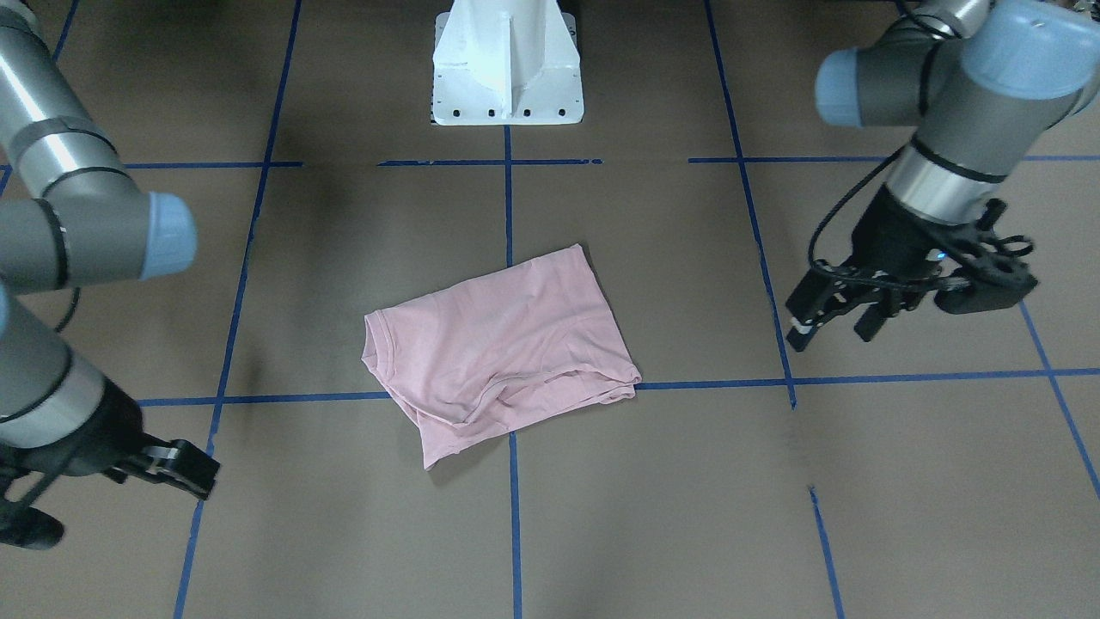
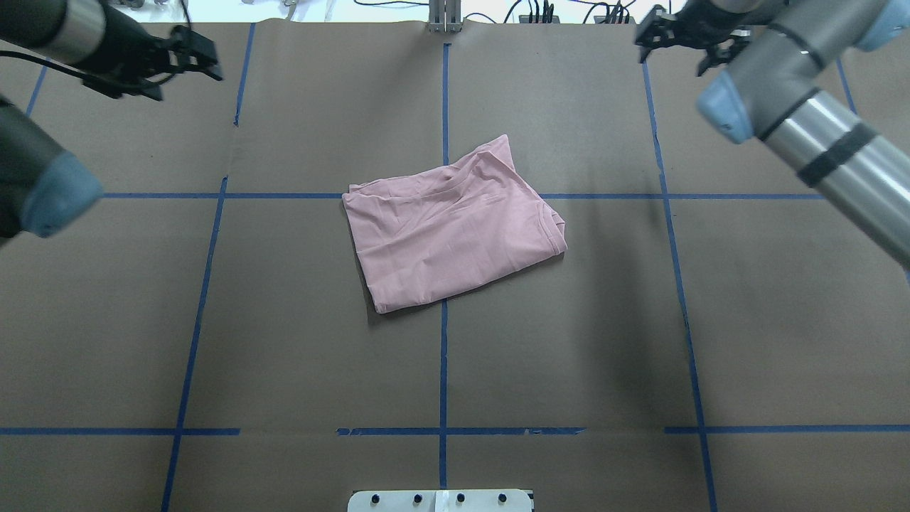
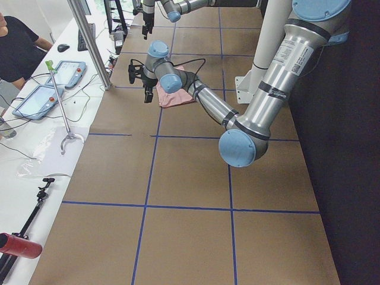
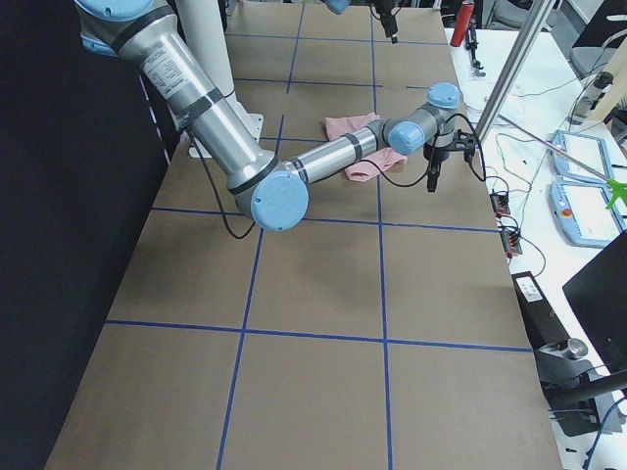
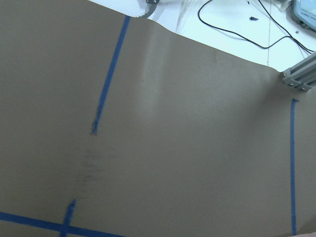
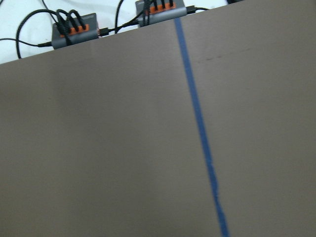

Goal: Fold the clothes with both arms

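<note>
Pedestal: a white block (image 2: 441, 500) at the near edge of the brown surface (image 2: 284, 341).
T-shirt (image 2: 455, 227): pale pink, folded to a rough rectangle, plain side up and lightly creased. The ribbed collar is at its edge on the robot's right. It lies skewed at mid-surface, across a crossing of blue tape lines (image 2: 443, 370).
Left jaws: parted and empty, raised over the far left of the surface on the left arm (image 1: 945, 146), well apart from the T-shirt.
Right jaws: seemingly parted and empty, at the far right on the right arm (image 2: 817, 135).

even overhead light, soft shadows, slightly blurred wrist views.
</note>
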Controlling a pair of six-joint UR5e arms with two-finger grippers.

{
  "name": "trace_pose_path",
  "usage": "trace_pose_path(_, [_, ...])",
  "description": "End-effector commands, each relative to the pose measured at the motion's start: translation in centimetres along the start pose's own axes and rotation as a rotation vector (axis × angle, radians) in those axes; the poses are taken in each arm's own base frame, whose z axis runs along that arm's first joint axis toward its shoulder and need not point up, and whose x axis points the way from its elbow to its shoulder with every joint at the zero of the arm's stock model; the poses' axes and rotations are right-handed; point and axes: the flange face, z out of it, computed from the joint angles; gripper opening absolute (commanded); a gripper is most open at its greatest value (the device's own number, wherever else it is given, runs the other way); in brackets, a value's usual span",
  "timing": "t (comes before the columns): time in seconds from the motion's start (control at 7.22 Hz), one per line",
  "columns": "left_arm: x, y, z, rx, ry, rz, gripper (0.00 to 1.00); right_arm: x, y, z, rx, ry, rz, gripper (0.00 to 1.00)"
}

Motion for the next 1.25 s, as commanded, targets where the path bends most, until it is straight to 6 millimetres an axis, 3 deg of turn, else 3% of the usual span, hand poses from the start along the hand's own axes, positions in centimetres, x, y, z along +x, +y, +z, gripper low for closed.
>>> trace_pose_path(0.0, [-11.3,-3.0,-4.8,-0.031,-0.078,0.178,1.00,17.9,4.5,-1.4,-0.080,0.031,-0.187,1.00])
trace_pose_path(0.28, [-19.4,-4.2,-8.1,-0.077,-0.171,0.364,1.00,33.5,9.3,-3.8,-0.135,0.027,-0.281,1.00])
trace_pose_path(0.42, [-24.2,-4.6,-9.9,-0.122,-0.219,0.463,1.00,39.0,11.5,-4.5,-0.144,0.027,-0.331,1.00])
trace_pose_path(0.55, [-27.8,-4.6,-11.2,-0.166,-0.241,0.566,1.00,42.0,13.0,-4.7,-0.151,0.029,-0.355,1.00])
trace_pose_path(0.69, [-30.0,-4.1,-11.7,-0.195,-0.252,0.619,1.00,44.0,14.2,-5.1,-0.159,-0.003,-0.332,1.00])
trace_pose_path(0.83, [-32.1,-3.1,-10.6,-0.251,-0.260,0.568,1.00,46.0,15.2,-6.2,-0.161,-0.072,-0.254,1.00])
trace_pose_path(0.97, [-33.6,-2.0,-9.5,-0.270,-0.244,0.559,1.00,45.8,15.1,-6.5,-0.150,-0.072,-0.263,1.00])
trace_pose_path(1.11, [-37.2,-2.4,-6.2,-0.292,-0.243,0.546,1.00,45.2,14.2,-7.0,-0.136,-0.067,-0.269,1.00])
